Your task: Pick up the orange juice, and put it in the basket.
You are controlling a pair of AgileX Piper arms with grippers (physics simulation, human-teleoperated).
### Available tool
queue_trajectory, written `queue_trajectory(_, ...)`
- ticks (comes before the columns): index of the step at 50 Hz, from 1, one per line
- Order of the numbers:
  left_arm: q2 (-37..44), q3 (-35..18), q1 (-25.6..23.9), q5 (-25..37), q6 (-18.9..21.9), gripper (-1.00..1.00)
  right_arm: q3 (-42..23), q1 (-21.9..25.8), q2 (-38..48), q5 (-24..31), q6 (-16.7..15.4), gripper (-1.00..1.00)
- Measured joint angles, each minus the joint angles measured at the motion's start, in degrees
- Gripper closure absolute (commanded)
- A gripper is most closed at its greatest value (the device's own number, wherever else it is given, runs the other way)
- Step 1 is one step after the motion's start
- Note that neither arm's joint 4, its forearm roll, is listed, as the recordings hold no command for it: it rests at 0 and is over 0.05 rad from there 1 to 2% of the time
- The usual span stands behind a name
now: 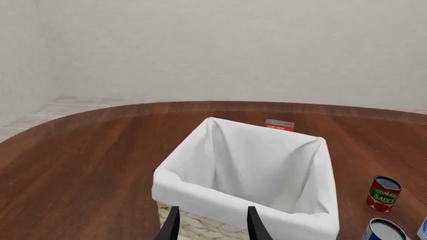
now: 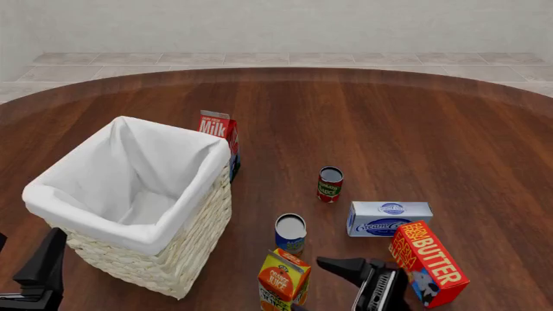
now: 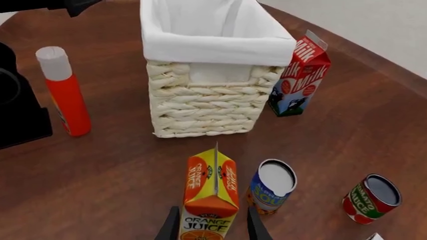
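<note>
Orange juice (image 3: 210, 197), low in the frame, stands between the right tool's (image 3: 212, 225) spread fingers; it should pinch squarely, sparing the blue can (image 3: 270, 186) alongside, then lift straight.

the front view looks forward and down from behind both arms, taking in part of the round dark wooden table (image 2: 415, 129). the left wrist view sits above and close behind the left gripper (image 1: 212, 222), facing into the cream woven wicker basket with white cloth lining (image 1: 193, 227). the right wrist view rides close behind the right gripper (image 3: 212, 224), facing that same basket (image 3: 200, 107) (from another side). all three share the basket (image 2: 173, 259).
</note>
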Motion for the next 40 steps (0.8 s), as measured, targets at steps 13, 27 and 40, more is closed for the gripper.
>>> queue_trajectory(13, 0.0, -0.2, 0.0, 0.1, 0.0, -1.0, -0.7, -0.1, 3.6, -2.5, -0.1, -1.0)
queue_trajectory(27, 0.0, -0.3, 0.0, 0.2, 0.1, -1.0, -1.1, -0.1, 6.4, -4.9, 0.2, -1.0)
queue_trajectory(40, 0.0, -0.4, 0.0, 0.4, -0.1, -1.0, -1.6, 0.1, 8.7, -6.4, 0.7, -1.0)
